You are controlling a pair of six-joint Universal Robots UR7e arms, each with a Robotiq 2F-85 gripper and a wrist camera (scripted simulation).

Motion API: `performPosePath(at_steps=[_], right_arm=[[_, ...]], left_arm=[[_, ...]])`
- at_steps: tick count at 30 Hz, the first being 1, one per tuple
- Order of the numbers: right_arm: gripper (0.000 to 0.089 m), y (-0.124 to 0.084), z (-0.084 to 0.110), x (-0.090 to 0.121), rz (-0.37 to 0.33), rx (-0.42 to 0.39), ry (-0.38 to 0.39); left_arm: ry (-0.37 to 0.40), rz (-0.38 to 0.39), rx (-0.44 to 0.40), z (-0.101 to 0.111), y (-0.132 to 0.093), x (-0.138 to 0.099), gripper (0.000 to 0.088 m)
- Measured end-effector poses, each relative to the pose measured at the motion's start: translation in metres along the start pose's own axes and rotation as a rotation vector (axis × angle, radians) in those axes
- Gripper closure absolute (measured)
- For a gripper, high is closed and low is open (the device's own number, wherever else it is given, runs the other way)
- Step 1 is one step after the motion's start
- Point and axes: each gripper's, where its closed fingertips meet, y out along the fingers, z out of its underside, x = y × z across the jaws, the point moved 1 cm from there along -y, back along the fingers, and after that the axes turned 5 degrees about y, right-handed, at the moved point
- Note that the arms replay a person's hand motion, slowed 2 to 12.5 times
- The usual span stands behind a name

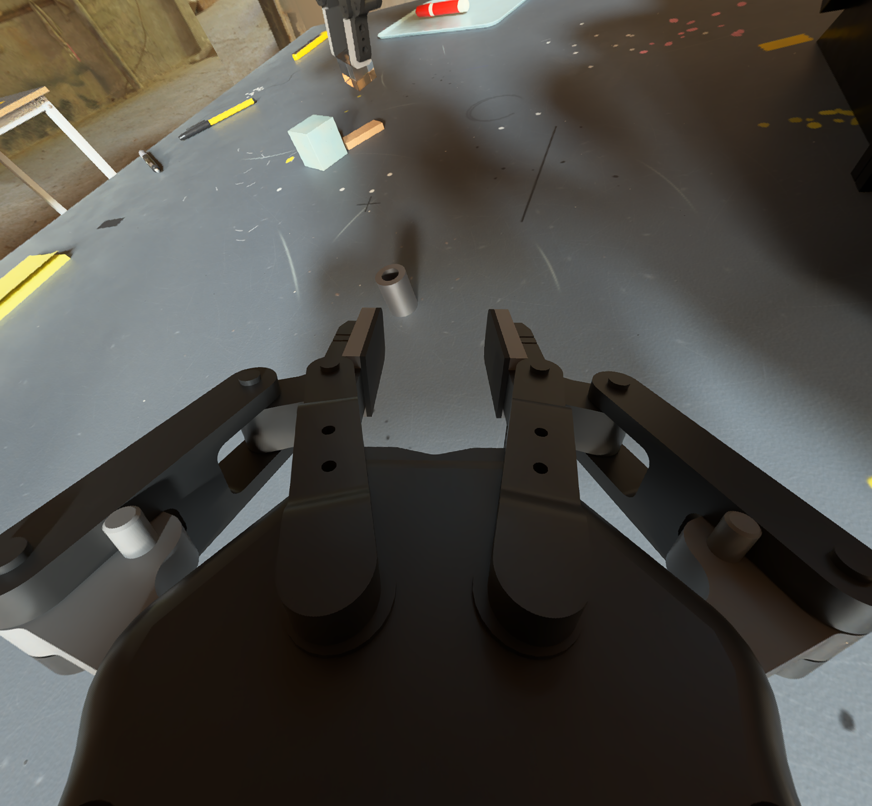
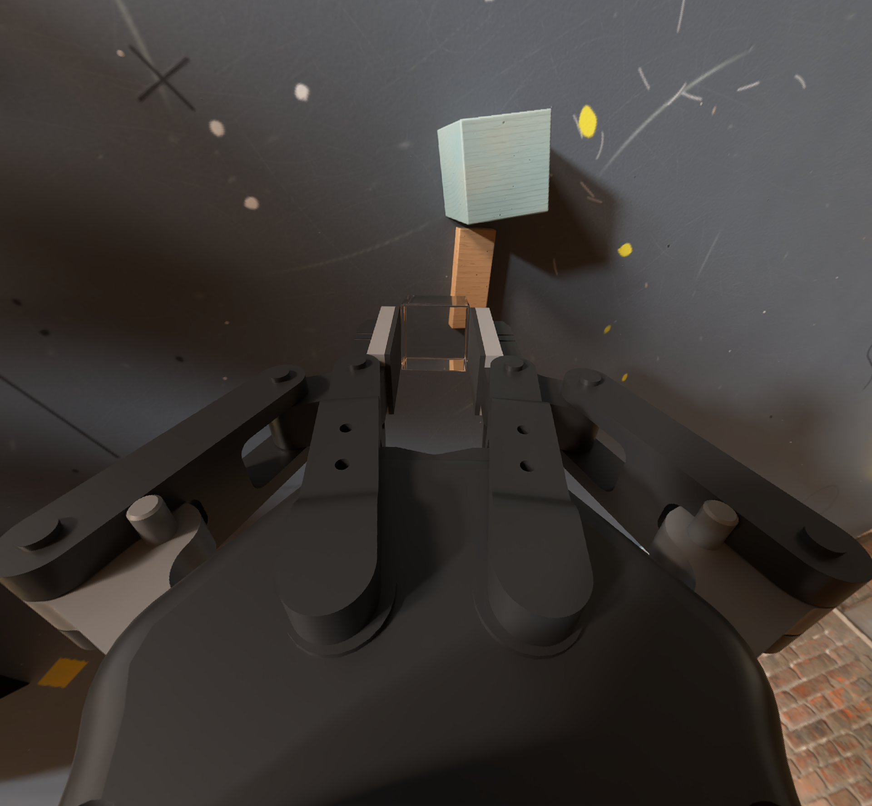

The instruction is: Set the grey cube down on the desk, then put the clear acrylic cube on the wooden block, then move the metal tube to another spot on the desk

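Right end effector [image 2: 434,339] clamps acrylic cube [image 2: 434,335] | left end effector [image 1: 434,349] spread, empty

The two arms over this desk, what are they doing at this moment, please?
The right gripper is shut on the clear acrylic cube and holds it above the desk, close to the wooden block. The grey cube already sits on the desk, right beside one end of the block. The left gripper is open and empty, just short of the metal tube, which stands upright and untouched.
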Motion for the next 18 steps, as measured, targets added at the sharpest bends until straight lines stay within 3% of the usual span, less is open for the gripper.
performPosePath(at_steps=[18], right_arm=[[0.0638, 0.049, 0.003, -0.024, -0.039, -0.026, 0.054]], left_arm=[[-0.006, 0.005, 0.016, 0.004, 0.001, 0.002, 0.049]])
